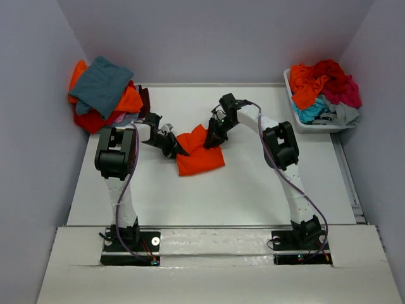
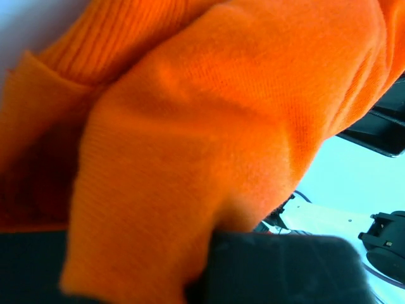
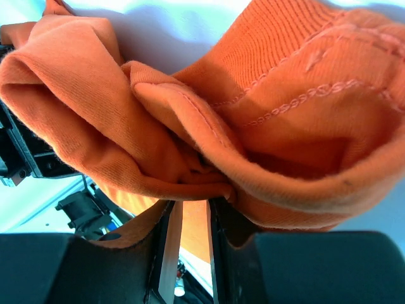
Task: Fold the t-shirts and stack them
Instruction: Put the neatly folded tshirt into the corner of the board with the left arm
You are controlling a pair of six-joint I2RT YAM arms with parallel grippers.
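1. On the table [image 1: 253, 190], between the two arms and a little far of the middle: the orange t-shirt [image 1: 201, 158], partly folded, with a flat panel toward the near side and a bunched ridge raised on the far side. Treat as a fold under way, not a finished one.
2. At the far left corner: the folded pile [image 1: 104, 92], teal-grey on top, well apart from the work. At the far right: the white bin [image 1: 290, 82] holding the loose heap [image 1: 326, 82] of waiting shirts. Leave both alone until done with this fold.
3. At the right end of the ridge: the right gripper [image 1: 212, 138], part open at a doubled hem of the orange cloth, stitched seams just above its fingers [image 3: 285, 266]. Close the pinch firm, to avoid dropping the corner.
4. At the left end of the ridge: the left gripper [image 1: 179, 149], buried in orange cloth draped over and between its fingers. Cannot tell from the close view whether clamped or only nosed in. Confirm a real bite on the edge before any lift.
5. For the move itself, judging by the lie of the cloth: lift both ends together and level, draw them slightly apart to take out the sag, carry the edge toward the near side, lay it on the flat panel with edges matched, and release low.
6. Likely faults to guard against: a one-sided pull skewing the fold, extra layers caught in a pinch, the lower panel dragged along the table.
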